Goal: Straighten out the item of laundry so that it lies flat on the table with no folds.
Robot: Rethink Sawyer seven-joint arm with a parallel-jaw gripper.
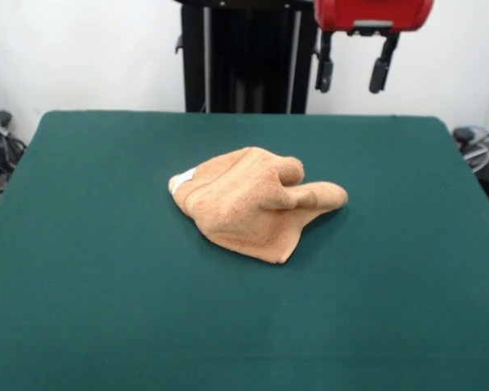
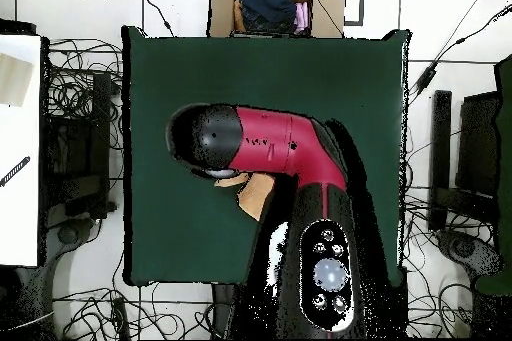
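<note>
Large rectangular table (image 1: 81,309), covered in dark green felt-like cloth, filling most of the frame. Around centre of frame, one peach-orange towel (image 1: 248,204), crumpled and folded over itself, white label at its left tip. Otherwise bare green cloth on all sides.

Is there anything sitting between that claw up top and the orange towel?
No. In the front view, only bare green table lies between the raised gripper and the crumpled towel.
</note>
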